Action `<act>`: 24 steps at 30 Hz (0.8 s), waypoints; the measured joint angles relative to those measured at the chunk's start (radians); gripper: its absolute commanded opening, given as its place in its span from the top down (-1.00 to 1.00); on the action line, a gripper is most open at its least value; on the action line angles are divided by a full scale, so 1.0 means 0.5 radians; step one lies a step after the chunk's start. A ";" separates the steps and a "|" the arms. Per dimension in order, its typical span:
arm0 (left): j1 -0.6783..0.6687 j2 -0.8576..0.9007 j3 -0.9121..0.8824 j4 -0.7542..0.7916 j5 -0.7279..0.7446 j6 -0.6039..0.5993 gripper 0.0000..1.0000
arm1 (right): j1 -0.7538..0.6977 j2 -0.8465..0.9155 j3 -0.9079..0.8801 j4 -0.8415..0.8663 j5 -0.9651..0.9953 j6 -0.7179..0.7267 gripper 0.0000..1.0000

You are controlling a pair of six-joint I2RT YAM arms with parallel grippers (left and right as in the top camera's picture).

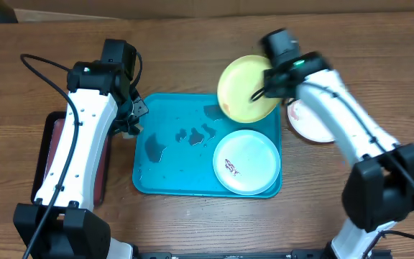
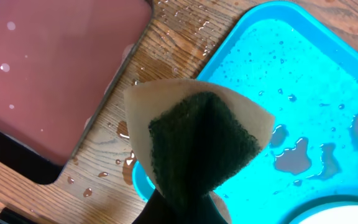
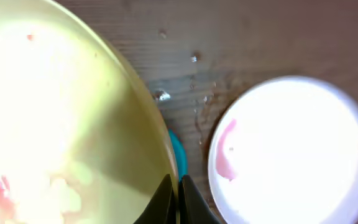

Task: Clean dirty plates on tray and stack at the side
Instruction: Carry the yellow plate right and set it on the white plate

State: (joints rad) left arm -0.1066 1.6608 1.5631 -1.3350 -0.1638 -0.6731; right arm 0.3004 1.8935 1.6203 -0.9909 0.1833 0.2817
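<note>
The teal-blue tray [image 1: 171, 162] lies mid-table, wet with puddles. A pale mint plate [image 1: 247, 162] with a dark smear sits in its right end. My right gripper [image 1: 270, 85] is shut on the rim of the yellow-green plate [image 1: 244, 88] and holds it tilted over the tray's far right corner; the rim shows between the fingers in the right wrist view [image 3: 176, 194]. The white plate [image 1: 309, 122], with a red smear, lies on the table right of the tray [image 3: 291, 149]. My left gripper [image 2: 185, 208] is shut on a sponge [image 2: 197, 140], green pad on tan, over the tray's left edge [image 2: 143, 180].
A dark red black-rimmed tray [image 1: 52, 155] lies left of the teal tray, partly under my left arm; it also shows in the left wrist view [image 2: 48, 81]. Water drops dot the wood between the trays.
</note>
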 measured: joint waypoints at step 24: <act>0.000 0.000 -0.104 0.117 0.017 0.004 0.91 | -1.279 -0.001 -0.198 -0.268 -0.511 0.051 0.93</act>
State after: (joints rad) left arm -0.1066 1.6608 1.5112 -1.2762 -0.1555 -0.6712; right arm -0.3389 1.8931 1.5215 -1.1248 -0.0723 0.3073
